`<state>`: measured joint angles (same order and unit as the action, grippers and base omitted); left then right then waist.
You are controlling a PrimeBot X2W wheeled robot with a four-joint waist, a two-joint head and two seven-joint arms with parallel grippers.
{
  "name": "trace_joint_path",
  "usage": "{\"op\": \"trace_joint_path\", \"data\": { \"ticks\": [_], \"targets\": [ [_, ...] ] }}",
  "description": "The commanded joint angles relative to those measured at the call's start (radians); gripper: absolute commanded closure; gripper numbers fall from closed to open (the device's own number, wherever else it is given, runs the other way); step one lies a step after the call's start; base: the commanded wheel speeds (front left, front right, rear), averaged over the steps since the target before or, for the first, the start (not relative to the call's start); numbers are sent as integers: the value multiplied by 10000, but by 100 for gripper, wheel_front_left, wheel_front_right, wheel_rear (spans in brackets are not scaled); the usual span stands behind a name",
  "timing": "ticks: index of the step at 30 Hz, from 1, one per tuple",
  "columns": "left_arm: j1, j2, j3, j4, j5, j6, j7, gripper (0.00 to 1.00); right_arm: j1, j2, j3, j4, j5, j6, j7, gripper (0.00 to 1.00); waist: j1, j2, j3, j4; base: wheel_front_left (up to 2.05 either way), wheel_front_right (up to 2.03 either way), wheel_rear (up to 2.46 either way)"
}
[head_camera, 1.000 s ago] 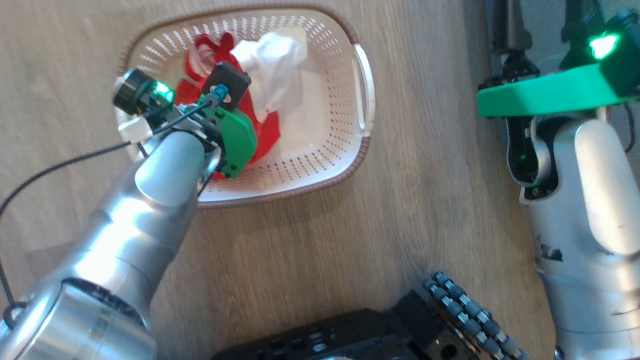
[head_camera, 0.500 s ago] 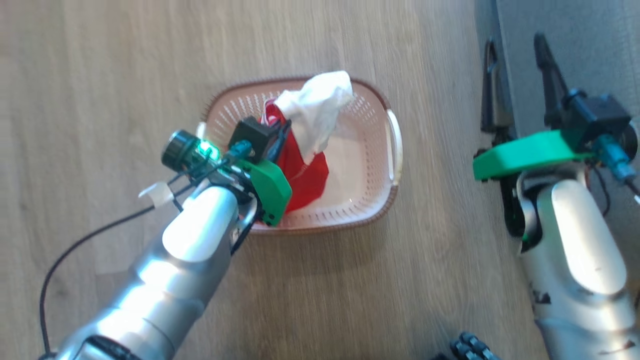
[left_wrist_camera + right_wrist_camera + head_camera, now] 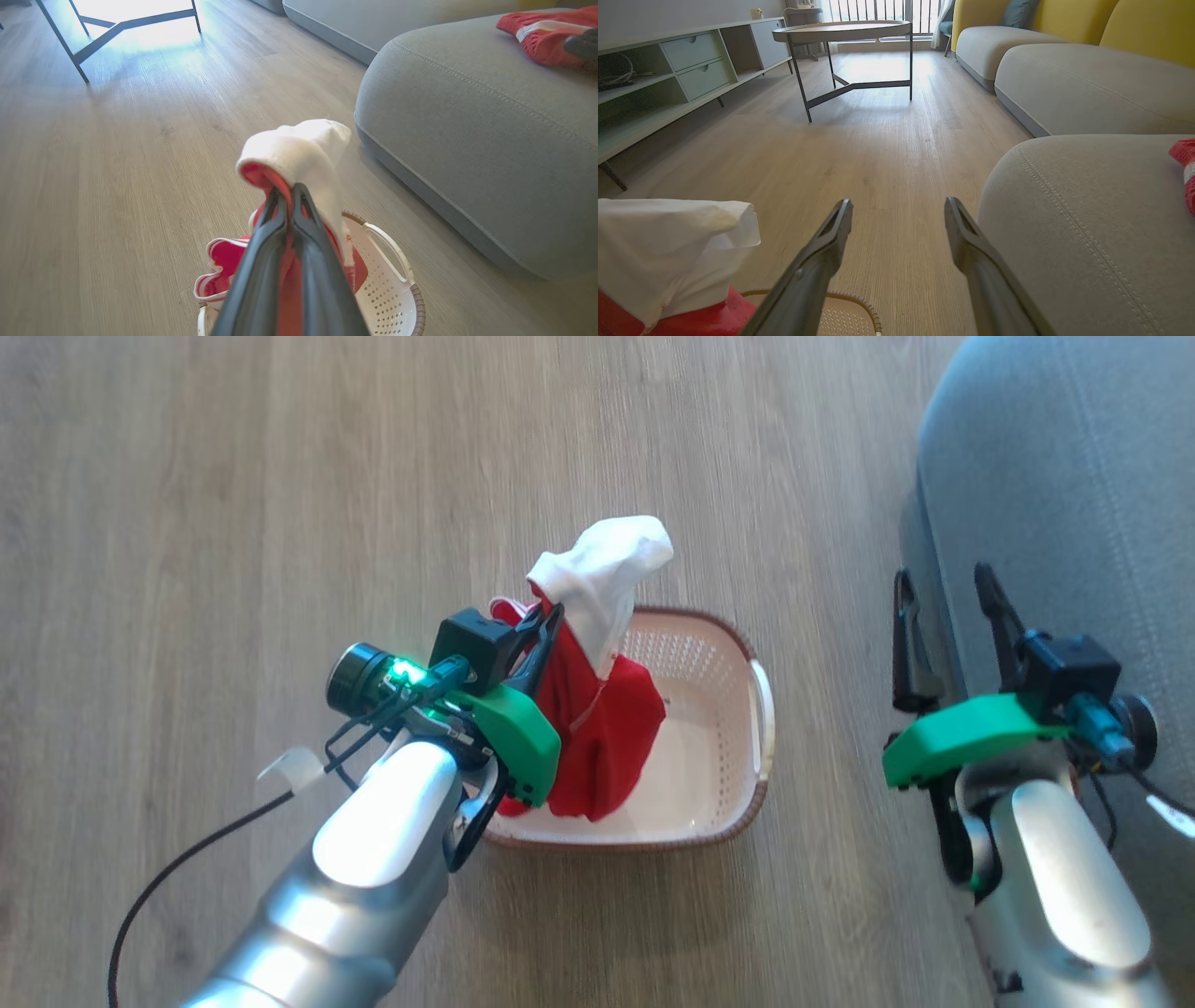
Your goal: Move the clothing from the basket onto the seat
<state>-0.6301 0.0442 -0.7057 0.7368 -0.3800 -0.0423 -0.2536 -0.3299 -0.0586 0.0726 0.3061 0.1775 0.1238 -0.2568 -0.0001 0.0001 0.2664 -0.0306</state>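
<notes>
Pinching soft red-and-white clothing [image 3: 607, 737] over the perforated basket [image 3: 711, 665], left jaws grip tight; right jaws gape.

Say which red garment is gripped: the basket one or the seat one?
The clothing over the basket: the left gripper is shut on it and it hangs. The other garment lies loose on the seat.

— What can't you see?
— The clothing and my forearm [image 3: 373, 821] cover the basket [image 3: 719, 663]'s left side.
— And the seat [image 3: 1055, 476]?
— It's cut off at the right edge, and so is the red cloth [image 3: 1183, 151] on it.
</notes>
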Motion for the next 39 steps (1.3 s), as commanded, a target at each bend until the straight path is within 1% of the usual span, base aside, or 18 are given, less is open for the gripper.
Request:
{"op": "trace_joint_path", "data": {
  "ticks": [1,5,6,11,16,25,31,39],
  "targets": [
    [-148,61,427,-556,26,51,-81,100,150,84,185,-197,56,69,-49,0,1,-1,-551,134,0,0,0],
    [9,61,640,-1201,106,71,-81,100,491,84,93,-95,140,69,-49,0,1,-1,-1027,215,0,0,0],
    [9,61,640,-1201,106,71,-81,100,491,84,93,-95,140,69,-49,0,1,-1,-1027,215,0,0,0],
    [188,61,965,-2059,203,88,-81,100,861,84,70,-19,211,69,-49,0,1,-1,-1519,250,0,0,0],
    [160,90,1162,-2832,324,106,-81,100,1129,84,49,20,260,69,-49,0,1,-1,-1781,286,0,0,0],
    [37,176,1292,-3978,187,141,40,100,1338,84,107,84,326,69,-49,0,1,-1,-1956,272,0,0,0],
    [4,223,1230,-4725,188,253,229,100,1347,84,120,87,337,69,-49,0,1,-1,-1938,268,0,0,0],
    [-31,252,1159,-5102,157,355,368,100,1298,84,224,11,446,69,-49,0,1,-1,-1824,264,0,0,0]
  ]
}}
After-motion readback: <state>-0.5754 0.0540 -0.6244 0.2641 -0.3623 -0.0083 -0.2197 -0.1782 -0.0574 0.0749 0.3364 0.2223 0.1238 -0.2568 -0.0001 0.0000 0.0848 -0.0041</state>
